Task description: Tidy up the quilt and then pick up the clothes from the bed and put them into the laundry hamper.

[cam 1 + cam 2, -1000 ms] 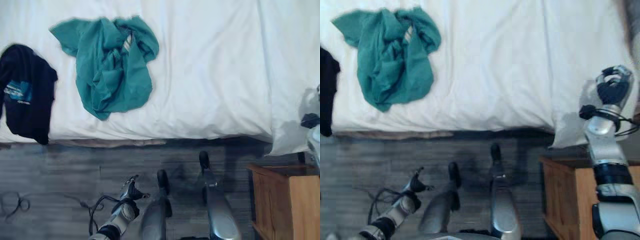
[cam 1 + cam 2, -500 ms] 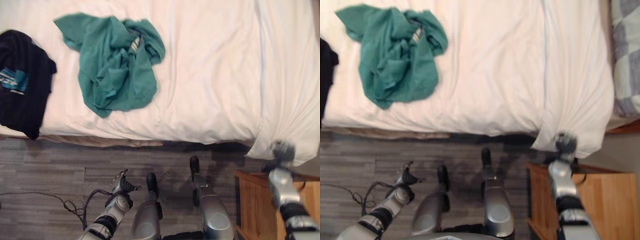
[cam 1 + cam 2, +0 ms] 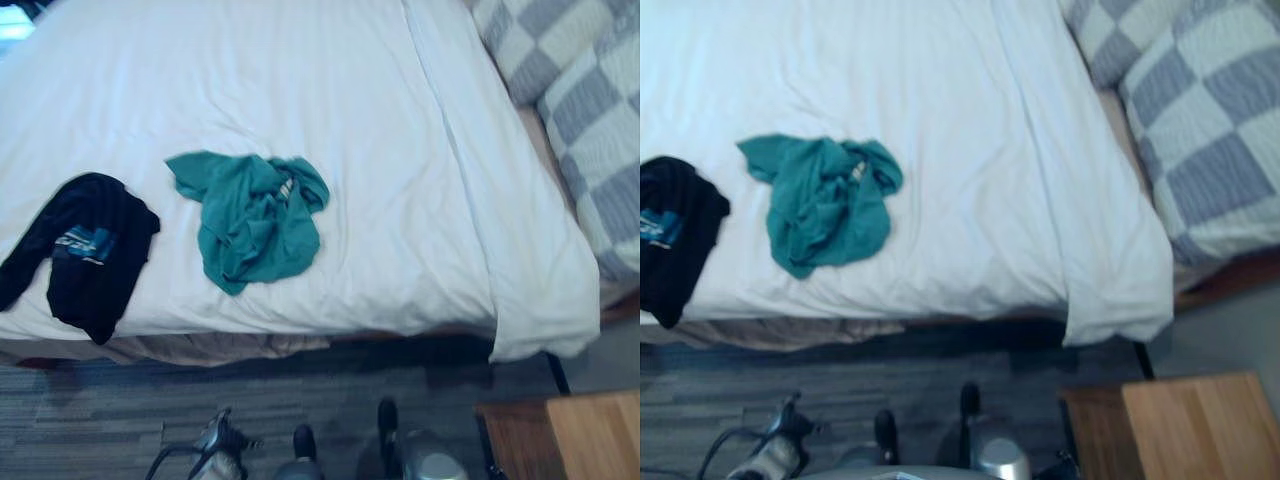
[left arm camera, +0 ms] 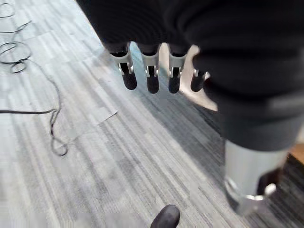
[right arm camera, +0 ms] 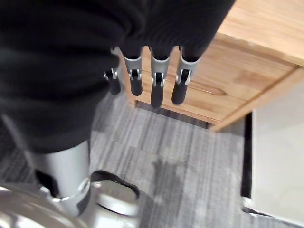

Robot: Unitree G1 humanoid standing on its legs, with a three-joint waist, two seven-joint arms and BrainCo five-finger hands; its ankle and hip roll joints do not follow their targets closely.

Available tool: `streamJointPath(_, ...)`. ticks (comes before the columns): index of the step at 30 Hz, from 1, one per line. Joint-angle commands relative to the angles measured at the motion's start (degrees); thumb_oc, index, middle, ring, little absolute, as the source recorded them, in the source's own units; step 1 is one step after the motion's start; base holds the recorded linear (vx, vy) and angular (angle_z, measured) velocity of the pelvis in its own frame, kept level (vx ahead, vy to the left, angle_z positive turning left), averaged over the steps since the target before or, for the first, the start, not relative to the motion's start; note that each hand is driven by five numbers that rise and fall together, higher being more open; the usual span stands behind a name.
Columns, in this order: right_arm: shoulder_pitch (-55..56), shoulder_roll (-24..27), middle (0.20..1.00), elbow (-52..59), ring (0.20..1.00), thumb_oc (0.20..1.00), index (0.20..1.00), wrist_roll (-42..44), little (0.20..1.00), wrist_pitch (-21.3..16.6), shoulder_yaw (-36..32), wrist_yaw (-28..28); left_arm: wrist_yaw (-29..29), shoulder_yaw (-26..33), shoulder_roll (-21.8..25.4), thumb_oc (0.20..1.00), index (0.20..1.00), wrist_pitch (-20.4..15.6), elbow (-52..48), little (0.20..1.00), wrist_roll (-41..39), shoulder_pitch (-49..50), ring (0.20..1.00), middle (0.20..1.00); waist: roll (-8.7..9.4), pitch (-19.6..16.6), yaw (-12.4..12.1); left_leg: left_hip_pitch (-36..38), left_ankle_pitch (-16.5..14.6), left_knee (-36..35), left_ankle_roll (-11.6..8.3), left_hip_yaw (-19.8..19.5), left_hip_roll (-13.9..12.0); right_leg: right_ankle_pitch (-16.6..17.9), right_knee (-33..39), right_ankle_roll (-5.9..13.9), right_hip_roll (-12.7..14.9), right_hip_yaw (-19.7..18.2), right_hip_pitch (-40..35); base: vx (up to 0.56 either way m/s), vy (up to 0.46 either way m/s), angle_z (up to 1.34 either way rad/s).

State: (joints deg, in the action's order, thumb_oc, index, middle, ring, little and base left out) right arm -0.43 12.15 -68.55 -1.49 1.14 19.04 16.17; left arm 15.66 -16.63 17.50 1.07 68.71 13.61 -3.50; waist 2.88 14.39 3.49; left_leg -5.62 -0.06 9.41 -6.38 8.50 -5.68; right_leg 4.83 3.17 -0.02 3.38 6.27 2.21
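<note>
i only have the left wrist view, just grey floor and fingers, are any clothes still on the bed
Observer: Yes. A crumpled teal shirt lies on the white quilt, near the edge closest to the robot.
Operator: anything else up there
Observer: A black garment with a blue print lies to the left of the teal one, draped toward the bed's edge.
Operator: is my right hand holding anything
Observer: No. The right hand hangs with straight fingers over the floor, beside a light wooden nightstand.
Operator: what's past the quilt on the right
Observer: Grey and white checked pillows sit at the head of the bed.
</note>
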Motion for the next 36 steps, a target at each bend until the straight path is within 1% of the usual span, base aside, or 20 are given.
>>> streamJointPath(1,-4.73,1.69,1.0,1.89,1.0,1.0,1.0,-5.22,1.0,0.0,1.46,-0.03,0.59,-1.74,-0.86,1.0,1.0,-1.42,-0.05,1.0,-1.16,-1.65,1.0,1.0,-1.4,4.03,-0.62,-5.85,1.14,6.94,-1.58,1.62,0.4,-11.01,-4.21,4.99,3.81,-2.61,-1.65,0.02,0.283,0.29)
streamJointPath(3,-5.32,1.78,1.0,2.94,1.0,1.0,1.0,-4.54,1.0,-0.17,1.36,-0.46,0.93,-2.63,-1.88,1.0,1.0,-1.47,-0.64,1.0,-0.01,-0.95,1.0,1.0,-0.9,2.55,-0.65,-3.27,-1.04,3.17,-0.53,2.25,-2.24,-10.18,-3.49,6.26,5.81,-2.35,-2.04,0.08,0.376,0.2)
streamJointPath(4,-5.41,2.26,1.0,3.99,1.0,1.0,1.0,-3.55,1.0,-0.15,0.33,-0.52,1.35,-2.29,-2.13,1.0,1.0,-1.59,-1.45,1.0,-1.72,-1.72,1.0,1.0,-0.38,0.53,-0.51,-1.2,1.05,-2.76,-1.04,-0.46,-6.67,-9.34,-3.41,7.67,7.92,-2.73,-1.71,0.1,0.434,0.24)
streamJointPath(6,-4.75,2.69,1.0,3.91,1.0,1.0,1.0,-2.86,1.0,0.0,-0.72,-0.71,1.37,-2.17,-2.06,1.0,1.0,-2.1,-2.4,1.0,-2.93,-2.36,1.0,1.0,-0.41,-0.78,-0.11,-0.08,4.54,-8.11,-2.11,-2.74,-10.63,-9.16,-2.81,8.84,9.63,-2.4,-1.91,0.1,0.469,0.07)
streamJointPath(10,-2.42,2.69,1.0,2.4,1.0,1.0,1.0,-1.38,1.0,0.13,-2.63,-1.71,0.75,-2.63,-2.23,1.0,1.0,-1.79,-2.41,1.0,-2.38,-2.34,1.0,1.0,-1.21,-2.47,0.73,1.35,7.27,-13.62,-3.3,-0.04,-14.51,-9.22,-2.08,10.38,12.15,-0.5,-3.22,0.09,0.463,0.19)
streamJointPath(13,-0.53,1.4,1.0,0.14,1.0,1.0,1.0,-0.6,1.0,1.05,-4.95,-2.06,-0.61,-4.44,-2.26,1.0,1.0,-1.37,-1.76,1.0,-1.19,-3.66,1.0,1.0,-0.9,-3.34,1.45,1.64,4.97,-13.43,-4.39,1.08,-12.05,-6.45,-3.08,12.4,16.59,0.7,-4.29,0.19,0.642,0.46)
streamJointPath(14,-0.97,0.27,1.0,-0.48,1.0,1.0,1.0,0.55,1.0,1.49,-5.53,-1.89,-0.96,-4.9,-1.19,1.0,1.0,-1.31,-1.14,1.0,-0.14,-4.13,1.0,1.0,0.09,-2.3,1.73,2.22,3.37,-12.2,-3.45,2.71,-10.02,0.58,-6.92,12.58,19.33,0.99,-1.53,0.04,0.302,0.35)
streamJointPath(16,-1.51,-0.6,1.0,0.5,1.0,1.0,1.0,1.37,1.0,1.26,-5.23,-2.22,-1.24,-5.01,-0.69,1.0,1.0,-1.31,-1.23,1.0,0.59,-3.81,1.0,1.0,0.09,-1.64,1.14,3.49,2.39,-12.08,-2.77,5.34,-9.74,0.46,-9.15,11.64,19.96,3.38,-0.02,0.03,0.385,-0.01)
streamJointPath(17,-1.67,-1.05,1.0,1.39,1.0,1.0,1.0,1.63,1.0,0.66,-4.7,-2.54,-1.51,-4.82,-0.31,1.0,1.0,-1.34,-1.2,1.0,0.58,-3.74,1.0,1.0,-0.05,-1.54,1.01,4.14,2.2,-12.39,-2.33,6.98,-9.48,-0.76,-11.94,10.81,19.5,5.24,1.56,0.08,0.577,-0.46)
streamJointPath(18,-1.08,-1.69,1.0,2.84,1.0,1.0,1.0,0.67,1.0,-0.16,-3.11,-2.99,-1.83,-4.2,0.69,1.0,1.0,-0.82,-0.99,1.0,0.66,-3.47,1.0,1.0,-0.48,-0.82,2.16,6.06,1.68,-13.49,-1.16,8.2,-8.0,-5.87,-15.34,9.54,12.22,3.87,3.5,0.11,0.541,-0.68)
streamJointPath(20,-1.13,-1.75,1.0,3.21,1.0,1.0,1.0,-0.2,1.0,-0.68,-0.94,-2.9,-1.92,-3.73,0.65,1.0,1.0,-0.5,0.32,1.0,1.72,-3.16,1.0,1.0,-0.96,-0.07,3.52,7.09,1.02,-13.6,-0.43,8.31,-5.74,-9.37,-15.55,8.99,2.64,0.61,5.63,0.09,0.342,-0.56)
streamJointPath(22,-0.57,-1.38,1.0,3.73,1.0,1.0,1.0,-0.34,1.0,-1.11,-0.36,-2.45,-2.17,-3.75,1.2,1.0,1.0,0.22,0.17,1.0,2.39,-2.21,1.0,1.0,-0.92,0.48,3.9,6.91,-0.55,-12.43,0.35,8.37,-3.88,-10.6,-12.94,7.91,-0.71,-0.17,3.82,0.07,0.169,-0.14)
streamJointPath(23,-1.5,-1.08,1.0,4.56,1.0,1.0,1.0,0.85,1.0,-1.22,-0.55,-1.87,-2.09,-2.53,-0.09,1.0,1.0,-0.63,1.82,1.0,1.61,-2.32,1.0,1.0,-0.24,1.27,3.04,6.27,-3.32,-6.97,0.36,8.72,-2.51,-11.06,-10.64,6.46,0.95,2.07,2.54,0.15,0.271,0.28)
streamJointPath(24,-1.83,-1.05,1.0,7.39,1.0,1.0,1.0,1.74,1.0,-1.86,0.97,-2.09,-0.81,-3.98,-2.09,1.0,1.0,-0.91,1.23,1.0,3.02,-1.87,1.0,1.0,-0.24,2.4,3.92,1.73,-4.94,3.4,0.14,7.35,-0.46,-12.17,-7.93,4.03,0.14,-1.2,1.01,0.11,0.198,0.27)
streamJointPath(25,-1.85,-1.05,1.0,7.41,1.0,1.0,1.0,1.74,1.0,-1.84,0.96,-2.09,-0.81,-3.97,-2.09,1.0,1.0,-0.91,1.23,1.0,3.02,-1.89,1.0,1.0,-0.27,2.25,3.95,1.42,-4.91,3.54,0.15,7.32,-0.51,-12.0,-7.8,4.01,0.11,-1.18,1.18,0.05,0.18,0.31)
streamJointPath(27,-3.77,-0.27,1.0,7.66,1.0,1.0,1.0,1.59,1.0,-1.8,1.95,-1.51,0.04,-4.35,-2.75,1.0,1.0,-1.33,-0.42,1.0,1.07,-3.44,1.0,1.0,-0.29,4.37,2.85,-6.63,-0.68,16.59,-3.45,4.97,0.64,-10.96,-5.71,2.26,1.55,-2.37,1.24,-0.12,0.207,0.44)
streamJointPath(28,-4.13,0.35,1.0,6.84,1.0,1.0,1.0,0.89,1.0,-1.51,1.92,-0.29,0.05,-4.42,-2.26,1.0,1.0,-2.17,-3.6,1.0,-1.53,-3.87,1.0,1.0,-0.7,4.91,2.46,-8.62,-0.41,18.62,-4.18,2.44,-0.96,-10.28,-3.73,3.28,3.52,-1.64,1.29,-0.1,0.311,0.19)
streamJointPath(32,-4.76,0.89,1.0,7.92,1.0,1.0,1.0,-1.0,1.0,-1.11,2.63,-0.33,-0.13,-6.34,-3.59,1.0,1.0,-2.67,-5.18,1.0,-0.25,-3.46,1.0,1.0,-1.91,3.11,2.7,-4.89,-2.43,9.92,-3.12,0.67,-6.89,-8.92,-0.67,6.45,7.02,-1.79,0.69,0.05,0.343,-0.01)
streamJointPath(35,-4.68,2.69,1.0,9.08,1.0,1.0,1.0,-5.19,1.0,-1.03,4.81,0.14,0.03,-8.33,-3.95,1.0,1.0,-2.42,-7.37,1.0,1.08,-3.77,1.0,1.0,-3.23,1.36,1.96,-1.31,2.08,-7.02,-3.0,-4.27,-11.22,-8.19,1.4,9.26,10.07,-2.44,0.52,0.09,0.671,-0.27)
streamJointPath(36,-4.78,2.38,1.0,10.64,1.0,1.0,1.0,-5.09,1.0,-1.53,5.68,-1.12,-0.79,-8.08,-3.84,1.0,1.0,-2.89,-7.0,1.0,0.61,-3.5,1.0,1.0,-3.84,0.85,2.15,1.06,0.94,-9.12,-3.04,-4.73,-11.37,-8.23,1.4,9.66,10.7,-3.59,0.54,0.1,0.823,-0.11)
